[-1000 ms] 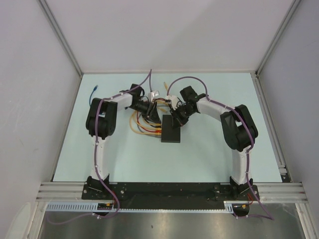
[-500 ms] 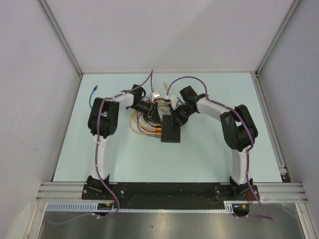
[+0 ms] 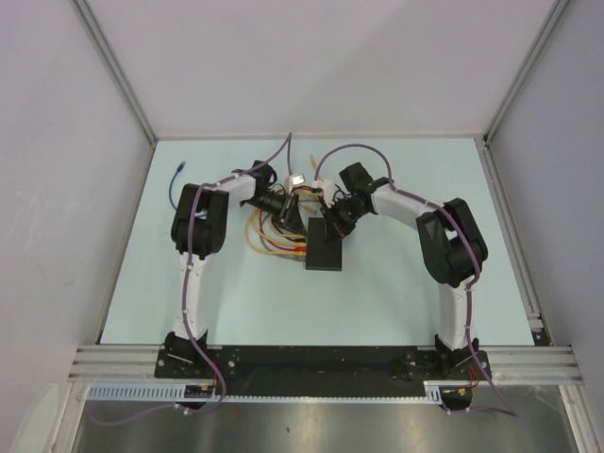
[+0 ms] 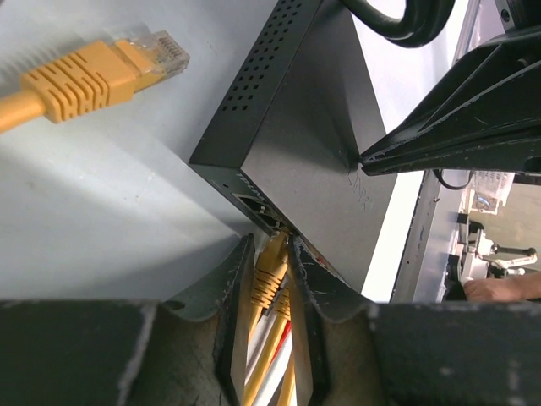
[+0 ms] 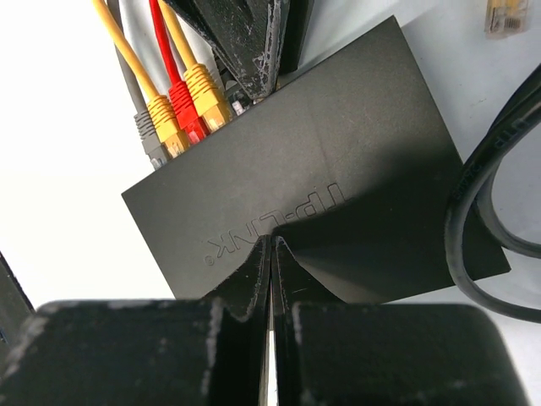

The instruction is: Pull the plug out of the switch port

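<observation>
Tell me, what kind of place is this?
Probably a robot lab: a left arm and a right arm bolted by a pale table, plain walls around it, a black switch with plugged-in cables.

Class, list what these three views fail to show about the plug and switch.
Top view: ports of the switch, too small to tell apart.
Left wrist view: whether the left fingers touch the plug; gap too fine.
Right wrist view: that plug, behind the left fingers.

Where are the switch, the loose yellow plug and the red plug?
switch [image 5: 321,178], right wrist view, its top face.
loose yellow plug [image 4: 84,83], left wrist view, its ribbed boot.
red plug [image 5: 188,114], right wrist view, its boot.
</observation>
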Tool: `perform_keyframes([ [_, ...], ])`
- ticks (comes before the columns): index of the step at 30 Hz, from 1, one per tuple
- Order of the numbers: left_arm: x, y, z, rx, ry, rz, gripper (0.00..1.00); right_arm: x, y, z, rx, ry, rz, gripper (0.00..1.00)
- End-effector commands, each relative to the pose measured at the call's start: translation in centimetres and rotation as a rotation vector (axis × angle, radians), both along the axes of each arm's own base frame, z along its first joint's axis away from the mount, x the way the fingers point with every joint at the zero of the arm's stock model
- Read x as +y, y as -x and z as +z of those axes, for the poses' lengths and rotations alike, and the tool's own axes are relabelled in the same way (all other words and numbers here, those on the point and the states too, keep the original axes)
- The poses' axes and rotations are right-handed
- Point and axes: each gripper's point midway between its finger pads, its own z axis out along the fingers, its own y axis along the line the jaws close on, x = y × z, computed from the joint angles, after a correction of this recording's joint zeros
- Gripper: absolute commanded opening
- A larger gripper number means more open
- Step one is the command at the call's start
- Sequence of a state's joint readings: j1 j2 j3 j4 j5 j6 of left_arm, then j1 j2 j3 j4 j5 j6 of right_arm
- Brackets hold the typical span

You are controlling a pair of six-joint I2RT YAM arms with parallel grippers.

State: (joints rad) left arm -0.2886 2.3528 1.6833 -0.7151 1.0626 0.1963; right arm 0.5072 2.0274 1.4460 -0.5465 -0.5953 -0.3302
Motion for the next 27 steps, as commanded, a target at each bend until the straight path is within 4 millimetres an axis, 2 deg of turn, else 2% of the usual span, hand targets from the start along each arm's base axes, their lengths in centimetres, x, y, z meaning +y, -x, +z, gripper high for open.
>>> perform_keyframes([
  [1, -1.1, 1.0, -0.2, 0.005, 0.034, -0.058, 0.24, -1.0, -0.3, -2.7, -0.018, 0.100, -0.007, 0.00],
  [18, -0.1, -0.3, -0.5, -0.063, -0.018, -0.074, 0.07, -1.0, -0.5, -3.2, -0.027, 0.115, -0.011, 0.00],
  [26, 0.1, 0.9, -1.0, -0.058, -0.026, -0.116, 0.04, -0.9, -0.6, -3.3, -0.037, 0.116, -0.007, 0.00],
  [27, 0.2, 1.5, -1.0, -0.016, -0.036, -0.122, 0.03, -0.9, -0.6, -3.4, -0.037, 0.119, -0.008, 0.00],
])
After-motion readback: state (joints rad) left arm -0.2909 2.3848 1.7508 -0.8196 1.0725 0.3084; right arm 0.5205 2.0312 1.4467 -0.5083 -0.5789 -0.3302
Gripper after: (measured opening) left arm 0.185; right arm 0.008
